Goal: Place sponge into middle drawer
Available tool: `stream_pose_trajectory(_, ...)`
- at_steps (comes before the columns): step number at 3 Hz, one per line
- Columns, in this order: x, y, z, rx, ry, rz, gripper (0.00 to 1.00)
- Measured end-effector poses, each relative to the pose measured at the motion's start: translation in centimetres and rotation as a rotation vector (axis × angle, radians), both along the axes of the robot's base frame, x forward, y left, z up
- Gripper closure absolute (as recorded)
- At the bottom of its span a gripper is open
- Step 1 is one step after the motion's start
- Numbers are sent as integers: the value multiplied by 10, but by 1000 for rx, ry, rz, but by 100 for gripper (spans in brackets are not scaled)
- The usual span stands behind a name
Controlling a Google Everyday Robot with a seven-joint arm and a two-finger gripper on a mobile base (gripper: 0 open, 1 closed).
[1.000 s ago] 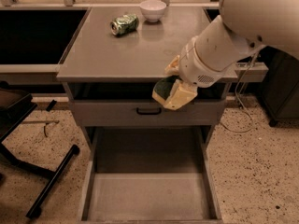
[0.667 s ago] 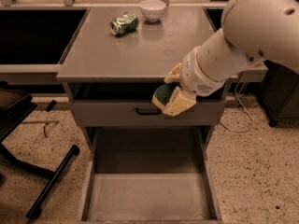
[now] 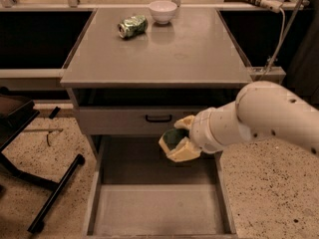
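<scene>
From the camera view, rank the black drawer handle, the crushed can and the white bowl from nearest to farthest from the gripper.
The gripper, jaws shut on the sponge, hangs over the open middle drawer.
1. Black drawer handle: just up and left, on the closed drawer front.
2. Crushed can: tabletop, back left.
3. White bowl: tabletop's back edge.
</scene>
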State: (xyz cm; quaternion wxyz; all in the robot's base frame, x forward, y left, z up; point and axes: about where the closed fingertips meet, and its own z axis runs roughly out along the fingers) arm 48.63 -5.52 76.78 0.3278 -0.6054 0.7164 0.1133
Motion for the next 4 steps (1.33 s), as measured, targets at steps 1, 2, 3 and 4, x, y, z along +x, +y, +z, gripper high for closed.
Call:
stream_pose_trajectory(1, 3, 19, -44, 82, -27, -75, 100)
stream_pose_trajectory(2, 3, 19, -44, 82, -27, -75, 100)
stream_pose_trajectory(3, 7, 18, -57, 127, -18, -101, 100)
stream_pose_trajectory(4, 3, 29, -103, 188, 14, -149, 100)
